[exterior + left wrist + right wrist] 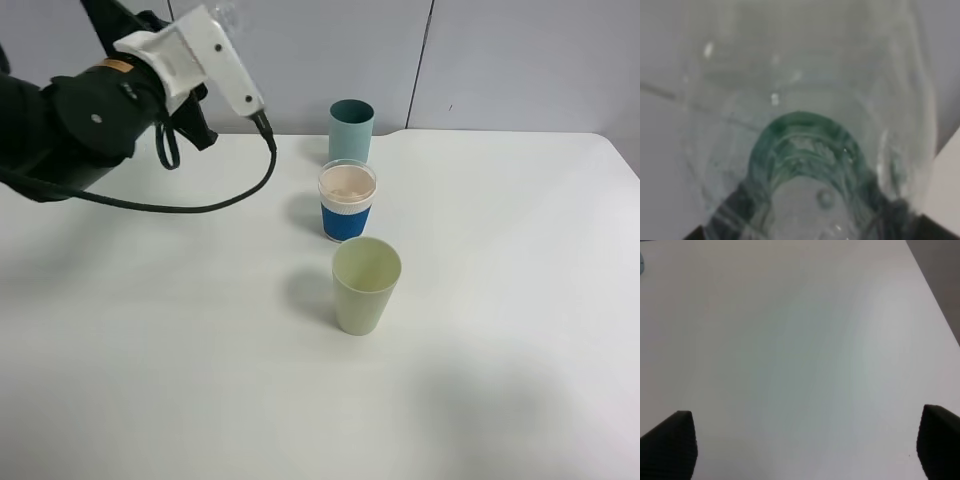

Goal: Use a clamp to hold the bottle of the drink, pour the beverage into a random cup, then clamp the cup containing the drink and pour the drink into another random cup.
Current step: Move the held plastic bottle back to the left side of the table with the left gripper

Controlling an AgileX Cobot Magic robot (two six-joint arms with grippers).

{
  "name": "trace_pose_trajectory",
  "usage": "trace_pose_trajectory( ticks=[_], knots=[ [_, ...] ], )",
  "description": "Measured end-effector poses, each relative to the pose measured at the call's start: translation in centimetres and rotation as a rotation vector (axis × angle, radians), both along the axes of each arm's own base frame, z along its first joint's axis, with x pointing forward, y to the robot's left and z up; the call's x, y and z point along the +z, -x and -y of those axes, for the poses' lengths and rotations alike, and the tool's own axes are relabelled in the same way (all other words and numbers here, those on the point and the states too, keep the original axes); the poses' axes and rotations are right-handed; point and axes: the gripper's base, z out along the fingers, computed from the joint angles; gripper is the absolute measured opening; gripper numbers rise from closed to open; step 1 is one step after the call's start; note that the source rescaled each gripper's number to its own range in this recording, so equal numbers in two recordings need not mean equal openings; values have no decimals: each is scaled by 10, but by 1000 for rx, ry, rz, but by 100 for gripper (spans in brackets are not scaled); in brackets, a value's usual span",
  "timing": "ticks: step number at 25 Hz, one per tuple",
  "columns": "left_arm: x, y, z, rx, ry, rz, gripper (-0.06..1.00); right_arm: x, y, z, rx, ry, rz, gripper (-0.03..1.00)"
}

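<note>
My left gripper (212, 22) is raised at the far left, above the table, and is shut on a clear plastic bottle (800, 100). The bottle fills the left wrist view, with a greenish ring seen through it; only its tip (228, 10) shows in the exterior high view. Three cups stand in a line at the table's middle: a teal cup (351, 128) at the back, a clear cup with a blue sleeve (347, 202) holding beige drink, and a pale green cup (366, 285) in front, which looks empty. My right gripper (805, 450) is open over bare table, with nothing between its fingers.
The white table (500, 300) stretches wide around the cups. A grey wall (520, 60) runs behind it. A black cable (200, 205) hangs from the left arm's wrist camera over the table's back left.
</note>
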Motion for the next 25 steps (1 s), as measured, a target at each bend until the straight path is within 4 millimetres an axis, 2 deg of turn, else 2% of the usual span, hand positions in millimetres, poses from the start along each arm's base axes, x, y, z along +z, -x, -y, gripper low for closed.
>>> trace_pose_trajectory(
  ticks=[8, 12, 16, 20, 25],
  knots=[
    [5, 31, -56, 26, 495, 9, 1, 0, 0, 0, 0, 0, 0, 61],
    [-1, 41, -72, -1, 713, -19, 1, 0, 0, 0, 0, 0, 0, 61],
    [-13, 43, -82, 0, 882, -120, 1, 0, 0, 0, 0, 0, 0, 61],
    [-21, 42, -91, 36, 933, -210, 1, 0, 0, 0, 0, 0, 0, 61],
    [-23, 42, -90, 21, 911, -239, 1, 0, 0, 0, 0, 0, 0, 61]
  ],
)
